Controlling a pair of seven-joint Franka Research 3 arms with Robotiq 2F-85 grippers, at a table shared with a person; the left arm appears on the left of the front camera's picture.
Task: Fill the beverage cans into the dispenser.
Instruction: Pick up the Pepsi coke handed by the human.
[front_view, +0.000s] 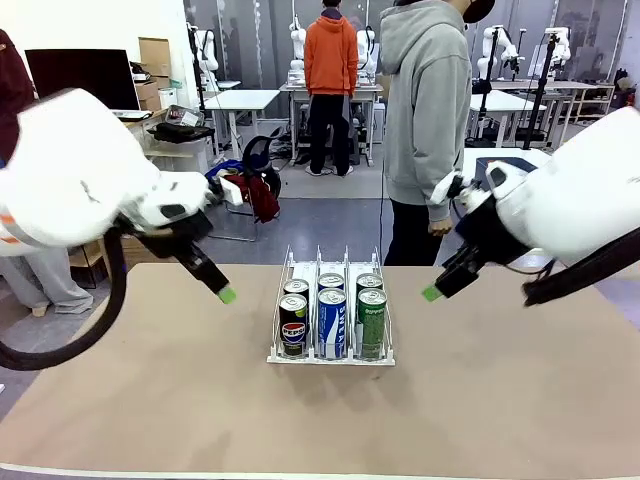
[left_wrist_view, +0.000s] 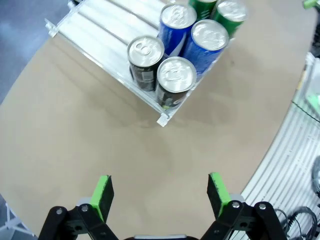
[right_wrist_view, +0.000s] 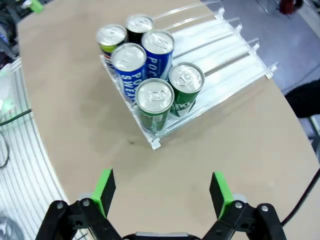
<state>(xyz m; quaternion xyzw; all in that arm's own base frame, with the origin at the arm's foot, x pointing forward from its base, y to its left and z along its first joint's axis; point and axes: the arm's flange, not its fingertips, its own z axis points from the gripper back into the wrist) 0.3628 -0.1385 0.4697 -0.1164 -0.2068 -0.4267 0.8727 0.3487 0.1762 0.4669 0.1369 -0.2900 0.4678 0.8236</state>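
My left pincer (left_wrist_view: 160, 189) and right pincer (right_wrist_view: 162, 185) hover wide open, empty, over the tabletop (front_view: 150, 400); six cans (front_view: 332, 318) stand in the rack (front_view: 330, 358).

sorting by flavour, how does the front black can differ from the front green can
The front black can is dark with a red-and-blue logo; the front green can is green. The black can stands in the left lane of the rack, the green can in the right lane. Both stand upright, silver-topped, at the near end.

Front cam across table (front_view: 500, 400); wrist cams, seemingly high, share dispenser (right_wrist_view: 220, 50).
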